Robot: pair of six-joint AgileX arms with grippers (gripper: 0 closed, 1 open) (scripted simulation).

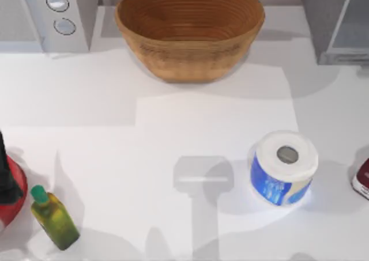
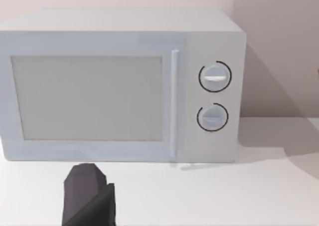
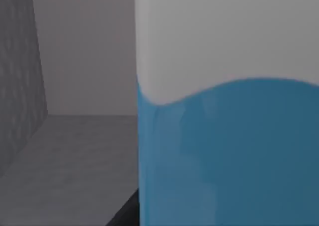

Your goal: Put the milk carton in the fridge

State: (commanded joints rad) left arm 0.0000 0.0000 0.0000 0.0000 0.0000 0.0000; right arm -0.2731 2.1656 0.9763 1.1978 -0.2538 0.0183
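white desk [image 1: 173, 128] in the top view carries a woven basket [image 1: 190, 27], paper roll [image 1: 283, 166], green bottle [image 1: 55, 218]; fridge [image 1: 334, 22] at far right. left wrist view: left tool [image 2: 89, 198], state cannot be told, faces the microwave [image 2: 119, 86]. right wrist view: milk carton [image 3: 229, 136] close up against grey fridge walls.

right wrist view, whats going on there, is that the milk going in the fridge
It looks that way. The right wrist view has the milk carton very close up, white above a blue band, with grey inner walls and a grey floor of what seems to be the fridge behind it. From above, the fridge sits at the table's far right corner. Whether the carton is held or already set down cannot be told. The left gripper hovers idle in front of the microwave.
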